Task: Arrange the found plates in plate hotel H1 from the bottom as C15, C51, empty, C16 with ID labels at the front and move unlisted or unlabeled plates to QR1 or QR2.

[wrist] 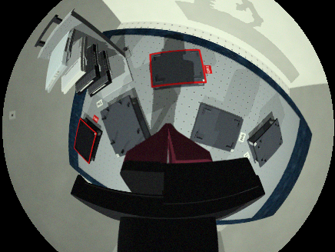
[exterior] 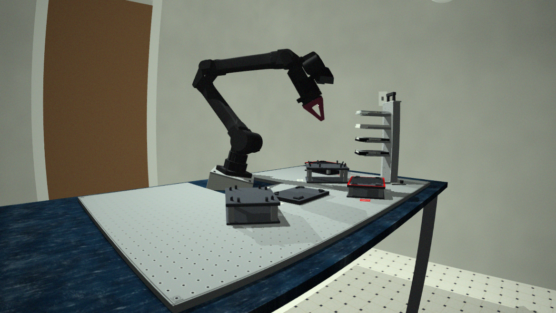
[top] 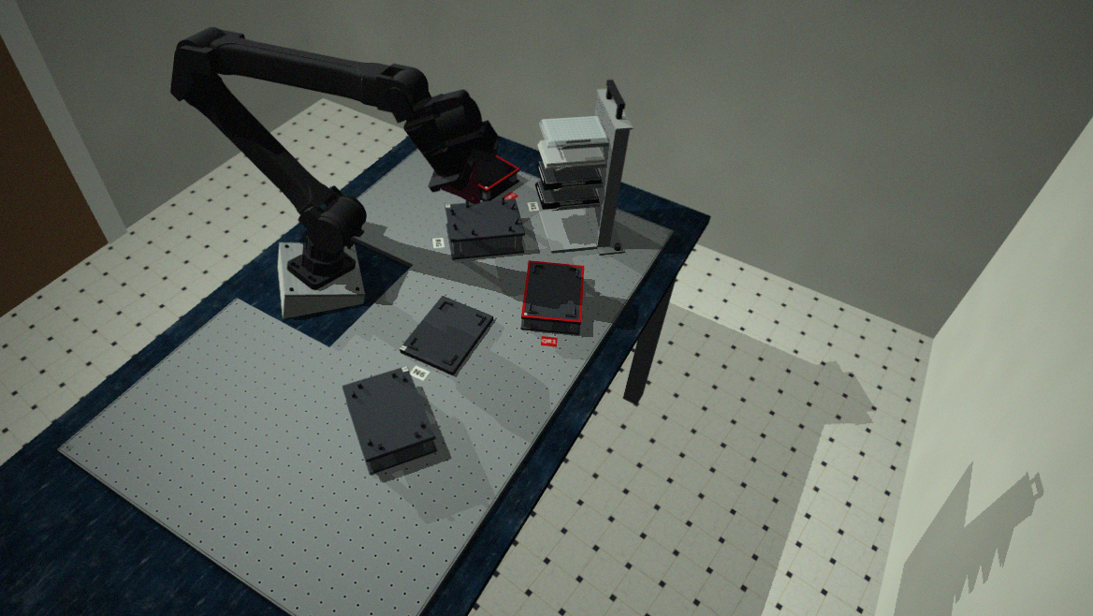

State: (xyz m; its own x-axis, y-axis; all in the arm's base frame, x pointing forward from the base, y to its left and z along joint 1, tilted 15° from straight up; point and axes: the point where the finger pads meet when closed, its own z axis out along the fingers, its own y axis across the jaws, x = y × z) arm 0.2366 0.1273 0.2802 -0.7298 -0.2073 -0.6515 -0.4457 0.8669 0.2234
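Hand (exterior: pixel 319 112) is held together, nothing gripped, high above counter (exterior: pixel 58 249). Plate hotel H1 (exterior: pixel 396 128) is seen at its 10 o'clock w/ four plates shelved.

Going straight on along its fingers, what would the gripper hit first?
The shut gripper would probably meet the deck plate between RG nest and QR1 nest; depth unclear.

— Where is the hotel (exterior: pixel 395 128)?
— At the deck's far right corner, plates on its shelves. I hang above the deck in front of the nest (exterior: pixel 325 168) left of it.
— And QR1 (exterior: pixel 365 181)?
— In front of the hotel; N6 (exterior: pixel 251 202) sits nearest the front.
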